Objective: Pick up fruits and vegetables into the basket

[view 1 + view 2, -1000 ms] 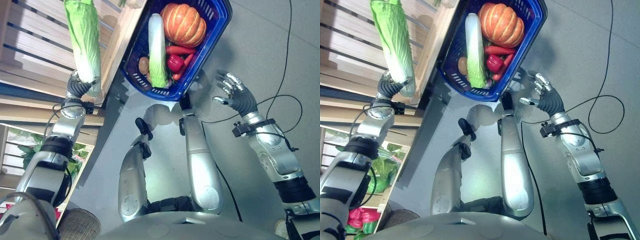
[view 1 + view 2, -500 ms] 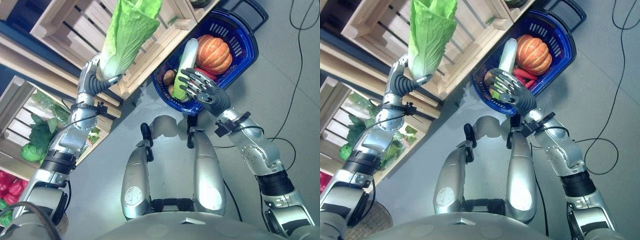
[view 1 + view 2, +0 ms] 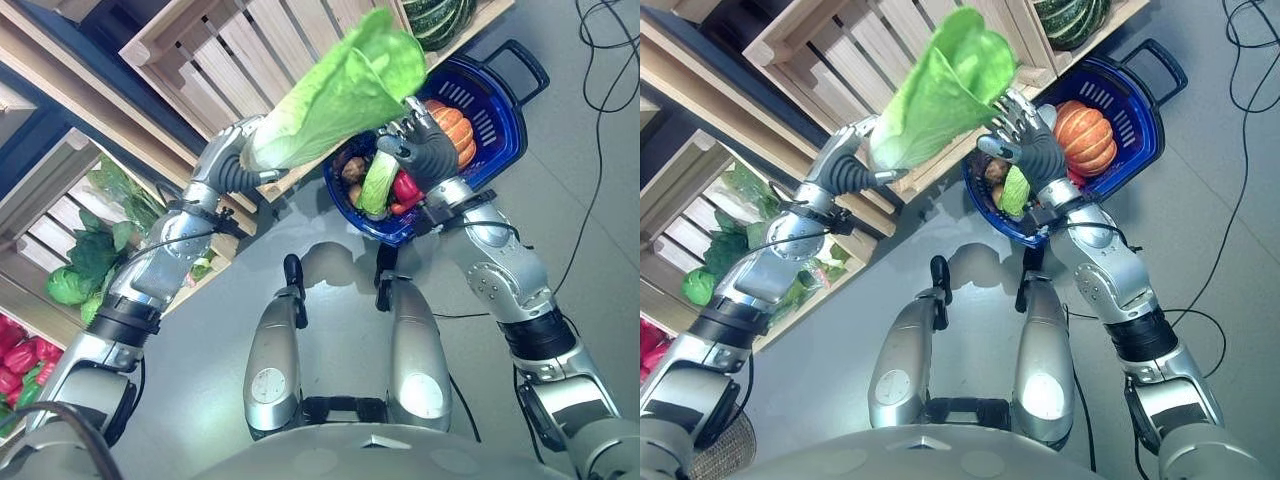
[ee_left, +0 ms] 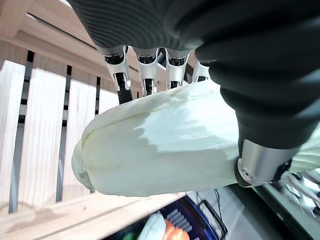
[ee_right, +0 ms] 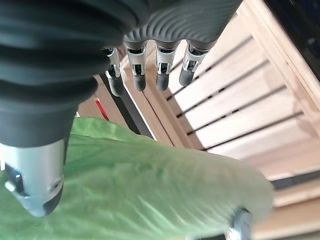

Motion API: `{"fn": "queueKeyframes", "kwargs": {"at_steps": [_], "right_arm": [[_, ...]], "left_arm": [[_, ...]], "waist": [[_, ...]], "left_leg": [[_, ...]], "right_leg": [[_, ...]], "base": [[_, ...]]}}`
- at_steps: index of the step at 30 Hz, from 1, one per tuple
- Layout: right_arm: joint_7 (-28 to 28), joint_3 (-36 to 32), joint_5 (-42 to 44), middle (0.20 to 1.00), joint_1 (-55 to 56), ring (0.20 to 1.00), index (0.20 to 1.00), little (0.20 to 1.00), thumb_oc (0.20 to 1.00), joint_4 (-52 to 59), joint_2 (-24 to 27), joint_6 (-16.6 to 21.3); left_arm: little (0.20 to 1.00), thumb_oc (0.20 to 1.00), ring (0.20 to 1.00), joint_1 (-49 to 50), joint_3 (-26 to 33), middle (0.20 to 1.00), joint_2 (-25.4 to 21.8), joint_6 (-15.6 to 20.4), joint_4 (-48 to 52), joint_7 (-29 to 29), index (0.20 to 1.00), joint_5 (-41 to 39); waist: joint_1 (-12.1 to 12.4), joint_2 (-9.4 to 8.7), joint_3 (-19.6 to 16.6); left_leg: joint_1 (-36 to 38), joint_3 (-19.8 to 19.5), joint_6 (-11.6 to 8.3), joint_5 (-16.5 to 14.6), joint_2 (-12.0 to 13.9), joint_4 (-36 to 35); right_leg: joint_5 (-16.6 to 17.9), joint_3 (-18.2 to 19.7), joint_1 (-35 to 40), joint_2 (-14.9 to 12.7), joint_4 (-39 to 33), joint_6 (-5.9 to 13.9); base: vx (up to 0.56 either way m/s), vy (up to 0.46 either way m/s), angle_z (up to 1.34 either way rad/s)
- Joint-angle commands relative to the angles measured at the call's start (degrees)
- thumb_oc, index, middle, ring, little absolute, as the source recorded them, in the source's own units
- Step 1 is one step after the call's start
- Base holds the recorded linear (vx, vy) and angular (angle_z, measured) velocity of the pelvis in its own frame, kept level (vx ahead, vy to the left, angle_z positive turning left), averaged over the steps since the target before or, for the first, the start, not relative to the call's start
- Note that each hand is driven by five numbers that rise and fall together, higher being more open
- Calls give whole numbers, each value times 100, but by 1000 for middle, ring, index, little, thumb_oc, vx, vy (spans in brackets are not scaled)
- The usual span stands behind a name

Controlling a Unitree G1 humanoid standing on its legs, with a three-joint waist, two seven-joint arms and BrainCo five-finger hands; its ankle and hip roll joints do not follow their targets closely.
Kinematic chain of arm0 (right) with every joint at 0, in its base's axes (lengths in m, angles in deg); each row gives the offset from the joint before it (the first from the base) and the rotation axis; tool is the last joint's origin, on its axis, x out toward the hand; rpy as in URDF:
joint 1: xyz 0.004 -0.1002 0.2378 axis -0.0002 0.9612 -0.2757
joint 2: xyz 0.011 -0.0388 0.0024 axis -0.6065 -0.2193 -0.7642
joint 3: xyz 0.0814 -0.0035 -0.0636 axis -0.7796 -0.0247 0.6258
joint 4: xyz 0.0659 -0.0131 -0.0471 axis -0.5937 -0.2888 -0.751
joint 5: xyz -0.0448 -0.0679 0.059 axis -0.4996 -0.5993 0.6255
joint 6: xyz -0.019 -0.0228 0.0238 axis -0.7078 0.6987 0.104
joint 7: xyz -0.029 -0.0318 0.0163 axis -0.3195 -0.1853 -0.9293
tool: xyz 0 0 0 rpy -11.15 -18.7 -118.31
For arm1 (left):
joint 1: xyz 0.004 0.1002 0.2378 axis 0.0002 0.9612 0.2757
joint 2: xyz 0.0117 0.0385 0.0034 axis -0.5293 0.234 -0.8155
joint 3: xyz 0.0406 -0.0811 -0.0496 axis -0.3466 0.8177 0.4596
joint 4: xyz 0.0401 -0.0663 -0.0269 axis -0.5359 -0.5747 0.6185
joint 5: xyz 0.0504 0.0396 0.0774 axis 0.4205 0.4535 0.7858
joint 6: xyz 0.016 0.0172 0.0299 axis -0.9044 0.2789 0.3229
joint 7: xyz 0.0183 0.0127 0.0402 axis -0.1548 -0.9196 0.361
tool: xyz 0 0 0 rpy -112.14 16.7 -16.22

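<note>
My left hand (image 3: 232,168) is shut on the white base of a long napa cabbage (image 3: 340,92), which lies tilted with its green leafy end over the blue basket (image 3: 500,120). In the left wrist view its fingers (image 4: 145,70) and thumb curl round the pale stalk (image 4: 160,145). At the leafy end my right hand (image 3: 428,152) is held open above the basket. Its straight fingers (image 5: 160,65) stand apart over the green leaf (image 5: 150,200). The basket holds an orange pumpkin (image 3: 455,125), a second cabbage (image 3: 378,185) and a red pepper (image 3: 405,188).
Slatted wooden crates (image 3: 230,60) run along the left and back. A dark striped squash (image 3: 440,15) lies in the crate behind the basket. Leafy greens (image 3: 85,265) and red peppers (image 3: 20,365) fill the lower left crates. The basket's black handle (image 3: 522,60) points away.
The camera has shifted. My left hand has tipped the cabbage from upright to leaning over the basket. My right hand has risen from the basket's side to the cabbage's leafy end.
</note>
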Motion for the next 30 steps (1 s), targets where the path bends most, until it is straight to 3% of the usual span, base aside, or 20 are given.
{"fn": "queueKeyframes", "kwargs": {"at_steps": [1, 10, 14, 22, 30], "right_arm": [[420, 5, 30, 1000, -177, 1000, 1000, 1000, 1000, 248, -354, 418], [924, 307, -121, 1000, -218, 1000, 1000, 1000, 1000, 1, -382, 297], [584, 566, 21, 1000, -290, 1000, 1000, 1000, 1000, -109, -443, 152], [-596, 1434, 654, 1000, -662, 1000, 1000, 1000, 1000, 81, -581, -555], [-938, 1968, 1095, 1000, -904, 1000, 1000, 1000, 1000, 43, -866, -356]], "left_arm": [[200, 200, 200, -132, -129, 200, -383, 32, 646, 14, 200, 157], [200, 200, 200, -106, -481, 200, -218, -313, 747, 92, 200, 244], [200, 200, 200, -224, -669, 200, -122, -385, 793, 258, 200, 332], [200, 200, 200, -584, -1047, 200, -85, -466, 885, 1003, 200, 308], [200, 200, 200, -796, -1347, 200, -161, -358, 922, 1594, 200, 297]], "waist": [[-16, -306, -443], [-14, -297, -471], [13, -301, -472], [139, -321, -449], [276, -315, -499]], "left_leg": [[-250, 306, 523, -291, -305, 253], [-127, 321, 518, -310, -283, 207], [-111, 309, 507, -299, -280, 192], [-52, 256, 489, -300, -295, 174], [-5, 184, 487, -229, -313, 66]], "right_leg": [[-300, 139, 406, -45, -215, 458], [-275, 148, 539, -73, -335, 473], [-261, 124, 588, -94, -383, 476], [-268, 56, 669, -146, -399, 503], [-164, 15, 772, -201, -569, 537]], "base": [[17, -12, 6], [1, -1, 0], [0, 0, 0], [-1, -7, 1], [5, -22, 7]]}}
